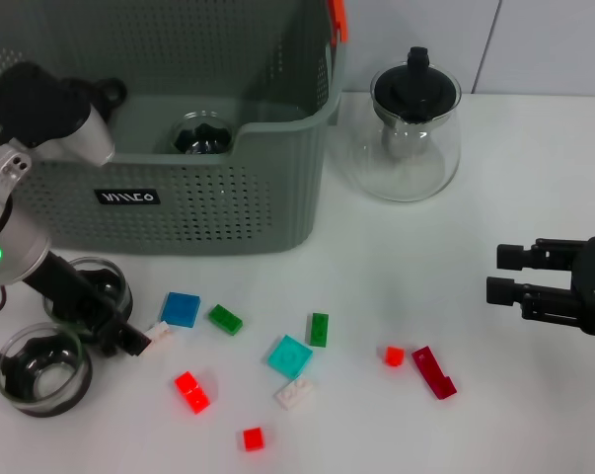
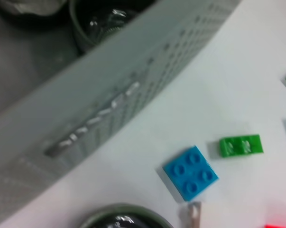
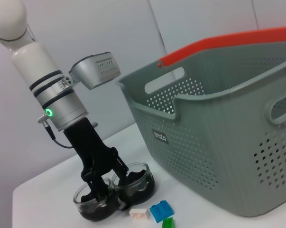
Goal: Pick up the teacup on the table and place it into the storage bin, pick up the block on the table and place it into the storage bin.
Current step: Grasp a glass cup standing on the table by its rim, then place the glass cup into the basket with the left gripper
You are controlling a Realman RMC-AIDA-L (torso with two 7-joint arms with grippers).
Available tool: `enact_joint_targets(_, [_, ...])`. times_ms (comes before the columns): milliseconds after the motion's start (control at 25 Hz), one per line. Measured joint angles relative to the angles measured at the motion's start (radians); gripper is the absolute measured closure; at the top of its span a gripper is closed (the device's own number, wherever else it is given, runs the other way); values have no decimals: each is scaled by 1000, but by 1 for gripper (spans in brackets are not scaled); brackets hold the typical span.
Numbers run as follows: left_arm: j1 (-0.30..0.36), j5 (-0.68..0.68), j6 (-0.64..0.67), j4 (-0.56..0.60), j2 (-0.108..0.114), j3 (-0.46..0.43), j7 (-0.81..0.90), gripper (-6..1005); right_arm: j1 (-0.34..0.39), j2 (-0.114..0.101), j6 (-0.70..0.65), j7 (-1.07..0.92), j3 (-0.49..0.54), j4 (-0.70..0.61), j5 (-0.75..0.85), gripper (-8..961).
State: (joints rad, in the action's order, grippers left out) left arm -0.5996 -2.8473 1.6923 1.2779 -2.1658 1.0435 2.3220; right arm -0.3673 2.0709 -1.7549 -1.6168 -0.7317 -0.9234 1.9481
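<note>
Head view: I am logging the storage bin (image 1: 208, 197) sitting at the bench's far-left area, with one glass teacup (image 1: 200, 133) already lying inside it. Two more teacups are standing near the bench's left edge, the nearer one (image 1: 40, 367) at the front-left corner and the second (image 1: 92, 286) just behind it. The left tool (image 1: 129, 339) is reaching down between them, its fingers around the second cup's rim, and I cannot tell how firmly they are closing. A white block (image 1: 161, 336) is lying just beside its tip. Blue (image 1: 181, 309), green (image 1: 225, 319), teal (image 1: 290, 355) and red (image 1: 191, 391) blocks are lying scattered along the front of the bench. A glass teapot (image 1: 404, 138) is standing beside the bin. The right tool (image 1: 509, 274) is hovering open and empty at the bench's right edge.

Left wrist view: I am seeing the bin wall (image 2: 109, 109), the blue block (image 2: 190, 172) and a green block (image 2: 241, 145).

Right wrist view: the left tool (image 3: 107, 178) is straddling the rim of one cup (image 3: 135, 180).
</note>
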Motion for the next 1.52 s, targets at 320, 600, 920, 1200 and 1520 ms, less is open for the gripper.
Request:
enact_joint_targets(320, [1, -5, -93, -43, -4, 91, 33, 278, -1, -1, 0, 1, 4, 9, 0, 371])
enact_joint_targets(600, [-6, -5, -127, -56, 0, 102, 88, 403, -2, -2, 2, -4, 5, 12, 0, 371])
enact_joint_targets(920, [-9, -8, -122, -54, 1, 101, 110, 687, -10, -13, 3, -4, 10, 37, 0, 371])
enact_joint_targets(1200, [-5, 18, -27, 31, 1, 33, 66, 926, -14, -24, -2, 0, 30, 55, 0, 371])
enact_joint_targets(1520, [-93, 333, 350, -119, 99, -313, -200, 956, -8, -23, -6, -3, 34, 55, 0, 371])
